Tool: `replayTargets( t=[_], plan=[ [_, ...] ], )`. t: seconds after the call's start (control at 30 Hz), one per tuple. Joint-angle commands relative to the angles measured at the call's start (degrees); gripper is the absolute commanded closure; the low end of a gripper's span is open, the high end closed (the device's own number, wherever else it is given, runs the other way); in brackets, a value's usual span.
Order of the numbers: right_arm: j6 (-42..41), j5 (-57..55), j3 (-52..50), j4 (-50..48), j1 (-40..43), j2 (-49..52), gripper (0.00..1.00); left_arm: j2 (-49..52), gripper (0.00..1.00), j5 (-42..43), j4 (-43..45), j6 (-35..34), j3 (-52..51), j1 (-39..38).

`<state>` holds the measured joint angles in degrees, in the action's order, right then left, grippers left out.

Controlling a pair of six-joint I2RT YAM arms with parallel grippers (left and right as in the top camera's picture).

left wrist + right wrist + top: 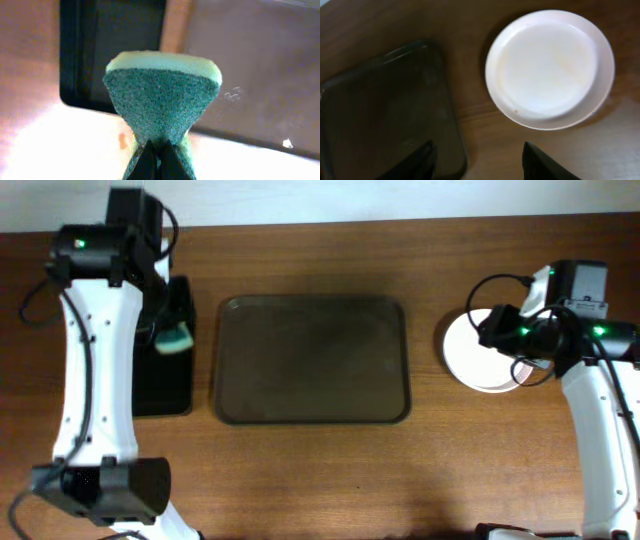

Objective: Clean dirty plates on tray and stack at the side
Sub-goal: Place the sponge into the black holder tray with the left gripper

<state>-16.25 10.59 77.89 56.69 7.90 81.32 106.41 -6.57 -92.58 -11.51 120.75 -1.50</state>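
Note:
The large dark brown tray (312, 360) lies in the middle of the table with nothing on it; it also shows in the right wrist view (385, 110). White plates (480, 352) sit stacked on the wood to its right; the top plate (549, 67) shows faint yellow-brown streaks. My right gripper (479, 162) is open and empty, above the table between the tray's corner and the plates. My left gripper (159, 160) is shut on a green sponge (162, 97) and holds it above the narrow black tray (165, 350), left of the brown tray.
The narrow glossy black tray (120, 45) lies at the left, under the left arm. Bare wooden table runs along the front and to the right of the plates. Cables hang near both arms.

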Motion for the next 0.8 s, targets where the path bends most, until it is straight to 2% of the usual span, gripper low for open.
replayTargets(
  t=[0.0, 0.17, 0.27, 0.3, 0.33, 0.4, 0.47, 0.5, 0.53, 0.63, 0.77],
  plan=[
    [0.4, 0.0, 0.4, -0.5, -2.8, -0.3, 0.44, -0.6, 0.99, -4.5, 11.0, 1.0, -15.2, 3.9],
    [0.4, -0.8, 0.3, -0.5, -3.4, -0.1, 0.42, -0.6, 0.99, -4.3, 39.6, 9.5, -38.3, 9.0],
    [0.4, -0.7, 0.3, -0.5, -3.4, 0.5, 0.42, -0.6, 0.98, -4.4, 50.8, 10.4, -45.9, 10.4],
    [0.4, -0.7, 0.3, -0.3, -3.4, 0.8, 0.42, -0.5, 0.94, -4.4, 53.0, 10.5, -47.1, 10.7],
    [0.4, -0.8, 0.3, 0.0, -3.4, 0.9, 0.42, -0.5, 0.84, -4.4, 54.5, 10.5, -47.6, 10.8],
    [1.0, -0.8, 0.3, -0.1, -3.4, 1.4, 0.42, -0.6, 0.54, -4.4, 56.0, 10.5, -47.6, 10.8],
    [1.1, -1.0, 0.3, -0.1, -3.4, 1.7, 0.42, -0.6, 0.34, -4.4, 56.6, 10.5, -47.6, 10.8],
    [1.1, -1.0, 0.3, -0.1, -3.4, 1.7, 0.42, -0.6, 0.20, -4.4, 56.6, 10.5, -47.6, 10.8],
    [1.1, -1.0, 0.3, -0.2, -3.4, 1.7, 0.42, -0.6, 0.01, -4.4, 56.6, 10.5, -47.5, 10.8],
    [1.5, -0.9, 0.4, -0.4, -3.4, 1.6, 0.42, -2.2, 0.01, -4.1, 54.3, 10.5, -45.5, 10.8],
    [4.1, -0.8, 2.3, 1.3, -3.3, -0.2, 0.41, -9.9, 0.01, -0.3, 46.6, 10.5, -39.4, 10.6]
  ],
)
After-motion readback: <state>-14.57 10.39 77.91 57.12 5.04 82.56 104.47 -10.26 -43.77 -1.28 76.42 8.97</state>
